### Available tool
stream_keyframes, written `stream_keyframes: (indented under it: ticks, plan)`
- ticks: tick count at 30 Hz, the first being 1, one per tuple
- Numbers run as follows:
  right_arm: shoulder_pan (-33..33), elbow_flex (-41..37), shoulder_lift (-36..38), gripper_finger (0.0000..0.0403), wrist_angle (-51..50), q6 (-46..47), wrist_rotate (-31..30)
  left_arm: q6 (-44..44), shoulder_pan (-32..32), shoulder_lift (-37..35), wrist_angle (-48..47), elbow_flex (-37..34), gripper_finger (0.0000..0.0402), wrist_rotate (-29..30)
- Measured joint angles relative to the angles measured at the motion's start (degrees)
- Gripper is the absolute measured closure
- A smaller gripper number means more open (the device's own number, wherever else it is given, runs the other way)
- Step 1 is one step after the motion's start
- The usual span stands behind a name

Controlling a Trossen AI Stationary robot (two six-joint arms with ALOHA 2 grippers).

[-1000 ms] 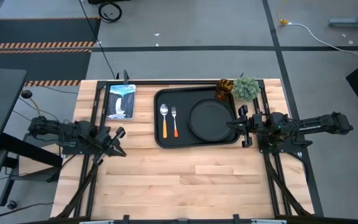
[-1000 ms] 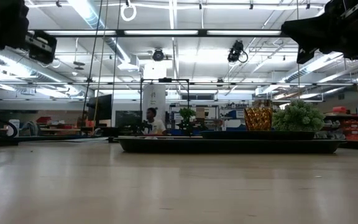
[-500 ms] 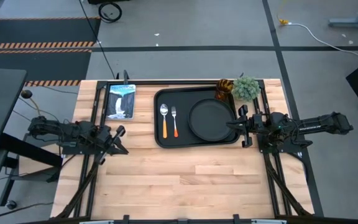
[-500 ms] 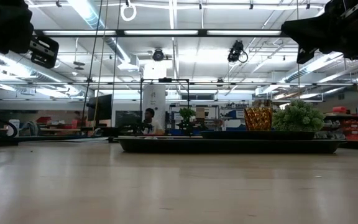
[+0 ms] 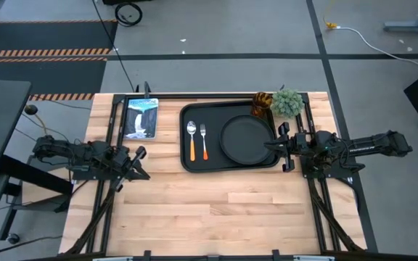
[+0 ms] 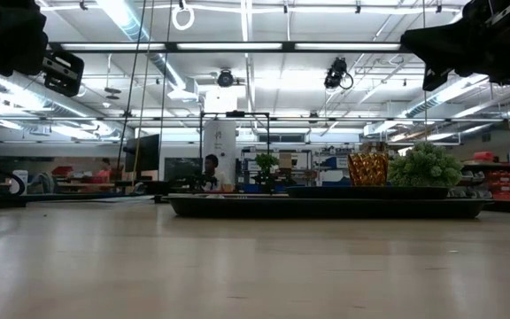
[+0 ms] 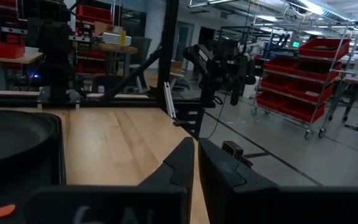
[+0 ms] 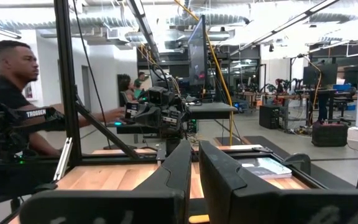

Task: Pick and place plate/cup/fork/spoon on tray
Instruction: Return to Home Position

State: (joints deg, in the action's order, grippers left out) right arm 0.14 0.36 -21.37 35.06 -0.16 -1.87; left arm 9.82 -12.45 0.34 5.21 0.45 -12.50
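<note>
The black tray (image 5: 186, 161) lies at the table's far middle. On it the black plate (image 5: 247, 139) lies flat on the right half. The spoon (image 5: 191, 136) and the fork (image 5: 203, 140) lie side by side on the left half, orange handles toward the near edge. The amber cup (image 5: 261, 104) stands at the tray's far right corner; whether it is inside the rim I cannot tell. My left gripper (image 5: 138, 165) is shut and empty, raised over the table left of the tray. My right gripper (image 5: 281, 145) is shut and empty, raised at the tray's right rim.
A fuzzy green plant ball (image 5: 287, 102) stands right of the cup, at the far right corner. A blue-white booklet (image 5: 141, 116) lies left of the tray at the far edge. Bare wood fills the table's near half. People are in the room beyond the table (image 8: 8, 93).
In the low view my left gripper has sunk a little and tipped slightly, still shut. The right gripper and the things on the tray have kept still.
</note>
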Motion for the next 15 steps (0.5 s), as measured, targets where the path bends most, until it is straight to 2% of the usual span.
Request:
stream_keyframes:
  ticks: [15]
  plan:
    - [0.01,0.00,0.00,0.0364,-0.01,0.02,0.00,-0.03,0.00,0.00,0.11,-0.02,0.0372,0.00]
